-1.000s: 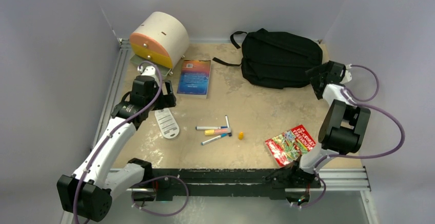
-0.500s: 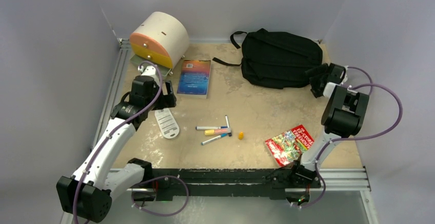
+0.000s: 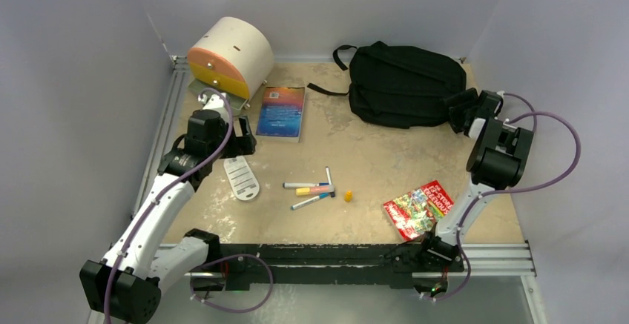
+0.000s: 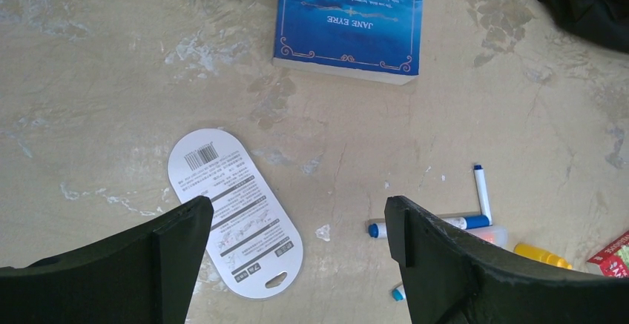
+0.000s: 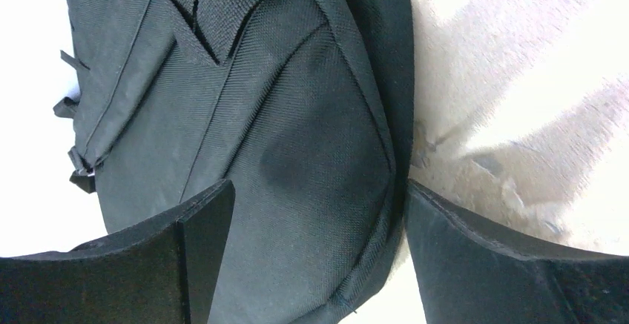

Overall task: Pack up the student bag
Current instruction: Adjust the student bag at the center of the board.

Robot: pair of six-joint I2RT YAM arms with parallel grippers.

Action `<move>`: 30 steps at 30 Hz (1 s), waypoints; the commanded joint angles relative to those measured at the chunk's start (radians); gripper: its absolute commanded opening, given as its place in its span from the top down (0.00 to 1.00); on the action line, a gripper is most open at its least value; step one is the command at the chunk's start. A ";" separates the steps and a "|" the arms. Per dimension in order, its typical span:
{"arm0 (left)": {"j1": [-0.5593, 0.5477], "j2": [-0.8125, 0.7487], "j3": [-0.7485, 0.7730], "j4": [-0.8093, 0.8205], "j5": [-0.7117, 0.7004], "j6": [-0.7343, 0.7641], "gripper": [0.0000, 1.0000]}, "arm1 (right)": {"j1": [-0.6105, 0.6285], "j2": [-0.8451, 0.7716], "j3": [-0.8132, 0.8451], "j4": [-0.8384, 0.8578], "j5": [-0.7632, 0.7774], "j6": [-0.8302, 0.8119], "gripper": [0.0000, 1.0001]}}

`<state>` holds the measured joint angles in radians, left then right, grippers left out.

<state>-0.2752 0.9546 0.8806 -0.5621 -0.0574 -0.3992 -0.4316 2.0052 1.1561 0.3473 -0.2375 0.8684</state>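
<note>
Right wrist view: the student bag's black woven edge sits within the gaping right pincer; left pincer gapes.

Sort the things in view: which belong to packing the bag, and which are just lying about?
Job: student bag, blue book, markers, colourful booklet.
Probably lying about: cream-and-orange drum box, white label card, yellow cap.

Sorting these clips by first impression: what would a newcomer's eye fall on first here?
The black student bag lies flat at the far right of the table, with the right hand open over its right edge. Next comes the cream-and-orange drum box at the far left, with a blue book lying just in front of it and loose markers mid-table.
</note>
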 commanded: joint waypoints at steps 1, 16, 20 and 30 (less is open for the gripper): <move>0.002 -0.005 0.028 0.052 0.025 0.026 0.14 | -0.004 0.054 0.041 0.008 -0.053 0.012 0.18; 0.002 -0.011 0.026 0.057 0.047 0.027 0.14 | -0.002 0.037 0.061 0.152 -0.126 0.001 0.95; 0.002 -0.013 0.026 0.060 0.053 0.026 0.15 | 0.002 -0.086 0.055 0.126 -0.086 -0.019 1.00; 0.002 -0.010 0.023 0.068 0.091 0.028 0.17 | 0.138 -0.435 -0.034 0.102 0.077 -0.056 1.00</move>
<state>-0.2752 0.9577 0.8806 -0.5396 0.0109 -0.3962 -0.3656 1.7359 1.1770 0.3817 -0.2539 0.8383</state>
